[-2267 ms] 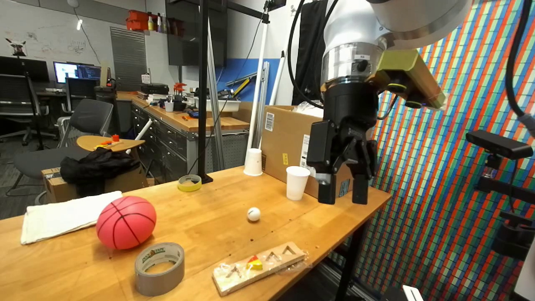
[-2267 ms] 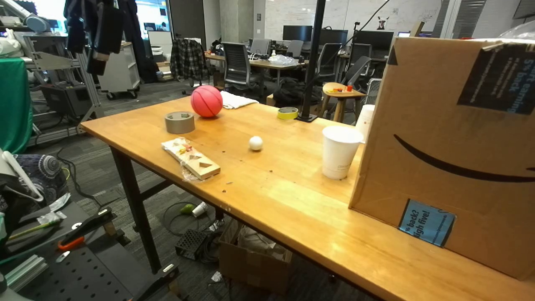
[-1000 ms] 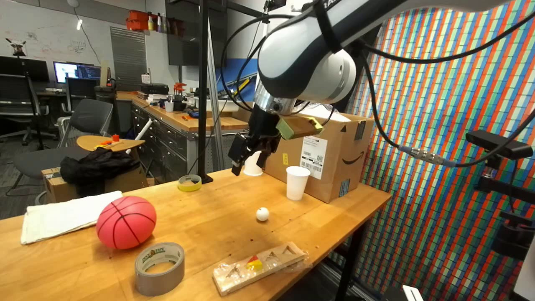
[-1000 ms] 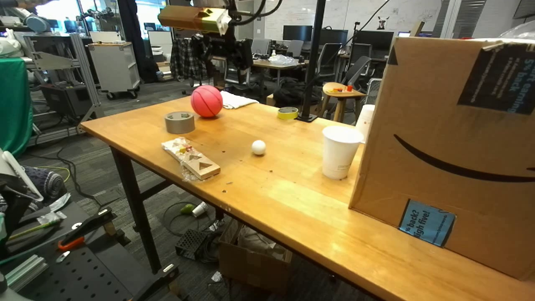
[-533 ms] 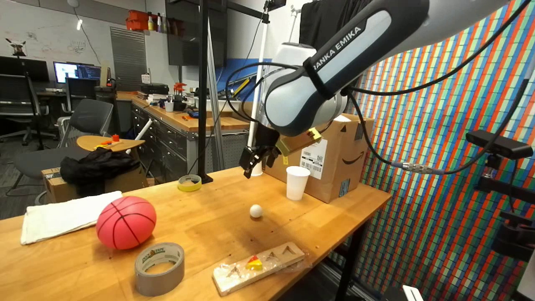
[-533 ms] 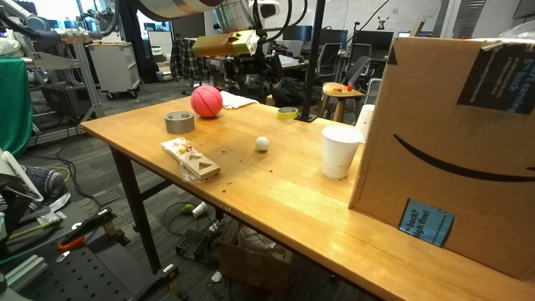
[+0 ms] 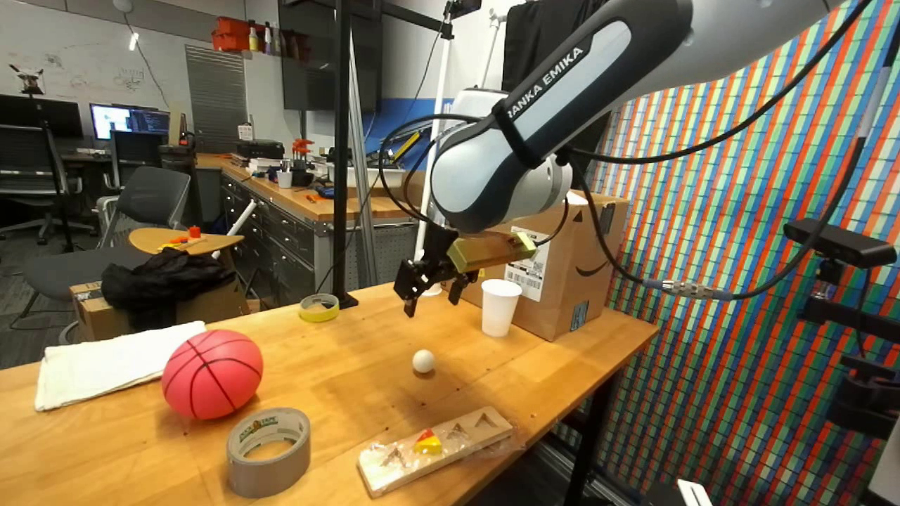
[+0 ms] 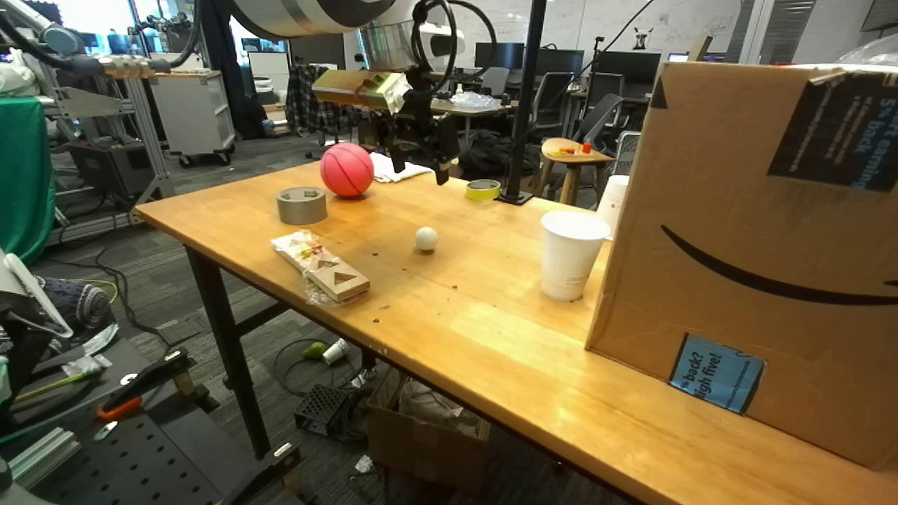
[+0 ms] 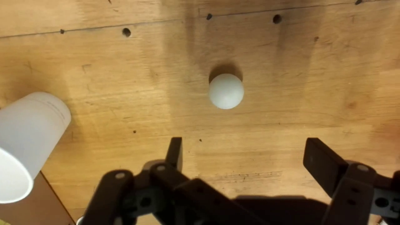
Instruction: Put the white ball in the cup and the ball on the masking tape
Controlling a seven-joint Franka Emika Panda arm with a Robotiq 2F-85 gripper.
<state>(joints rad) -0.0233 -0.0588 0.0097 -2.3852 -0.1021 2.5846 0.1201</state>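
The small white ball [image 7: 423, 361] rests on the wooden table, and it also shows in the wrist view [image 9: 226, 91]. The white cup [image 8: 572, 256] stands upright near the cardboard box; it lies at the left edge of the wrist view [image 9: 34, 122]. The red-pink ball [image 7: 212, 374] rests on the table beside the grey masking tape [image 7: 264, 479], which lies flat; both show in both exterior views. My gripper [image 7: 432, 305] is open and empty above the table. In the wrist view my gripper [image 9: 244, 139] has its fingers wide apart, with the white ball beyond the fingertips.
A large cardboard box [image 8: 736, 210] stands behind the cup. An upturned white cup [image 8: 613, 202] is beside it, partly hidden. A yellow tape roll [image 7: 318, 313] lies by a black post [image 7: 342, 176]. A wooden puzzle board [image 7: 457, 450] lies at the near edge; a white cloth [image 7: 98, 369] lies left.
My arm has swung in over the table and the gripper has come lower, staying open. The white ball has rolled a little back and forth. Cup, red ball and tape have not moved.
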